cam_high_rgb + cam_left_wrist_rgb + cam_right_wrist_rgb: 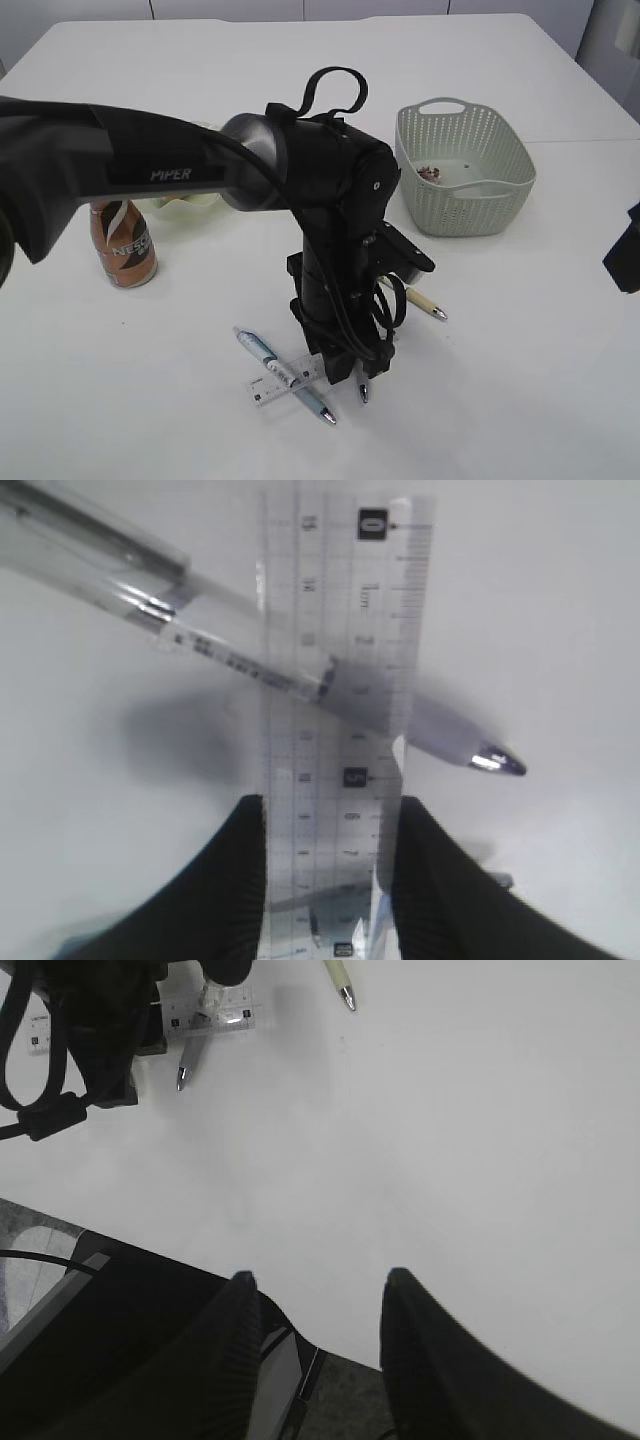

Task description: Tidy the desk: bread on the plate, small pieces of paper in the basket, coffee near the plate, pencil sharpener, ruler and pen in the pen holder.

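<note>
left gripper [330, 880] at bottom centre of the wrist frame, jaws closed against both edges of the clear ruler [340, 680], pen [300, 670] crossing diagonally, right gripper [315, 1290] open and empty, basket [465, 170] upper right

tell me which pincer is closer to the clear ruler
Left. The left pincer is down over the ruler, a finger on either edge. The right pincer is open and empty, off near the table's edge.
</note>
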Robot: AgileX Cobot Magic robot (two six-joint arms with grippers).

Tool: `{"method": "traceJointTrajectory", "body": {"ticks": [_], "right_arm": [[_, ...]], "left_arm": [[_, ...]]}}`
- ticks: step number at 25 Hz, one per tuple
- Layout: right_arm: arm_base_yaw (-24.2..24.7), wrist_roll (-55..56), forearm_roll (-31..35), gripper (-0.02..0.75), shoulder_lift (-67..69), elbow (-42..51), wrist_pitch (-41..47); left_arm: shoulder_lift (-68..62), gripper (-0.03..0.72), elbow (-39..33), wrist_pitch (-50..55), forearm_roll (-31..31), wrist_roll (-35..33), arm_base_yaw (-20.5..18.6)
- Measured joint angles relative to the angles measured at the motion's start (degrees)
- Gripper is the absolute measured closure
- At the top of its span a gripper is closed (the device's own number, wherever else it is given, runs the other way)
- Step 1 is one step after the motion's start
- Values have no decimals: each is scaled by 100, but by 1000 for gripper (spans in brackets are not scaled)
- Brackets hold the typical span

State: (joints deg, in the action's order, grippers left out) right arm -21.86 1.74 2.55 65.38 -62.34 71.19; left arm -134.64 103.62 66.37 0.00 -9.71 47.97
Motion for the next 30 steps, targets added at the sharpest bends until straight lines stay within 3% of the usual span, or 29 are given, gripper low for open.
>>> {"method": "traceJointTrajectory", "body": {"ticks": [9, 21, 30], "right_arm": [[0, -9, 0, 409, 0, 0, 0], [0, -9, -3, 411, -48, 0, 9], [0, -9, -3, 411, -355, 0, 9]], "left_arm": [[0, 434, 280, 259, 0, 75, -27], [1015, 434, 309, 298, -196, 606, -616], [1892, 434, 309, -1165, 98, 796, -824]]}}
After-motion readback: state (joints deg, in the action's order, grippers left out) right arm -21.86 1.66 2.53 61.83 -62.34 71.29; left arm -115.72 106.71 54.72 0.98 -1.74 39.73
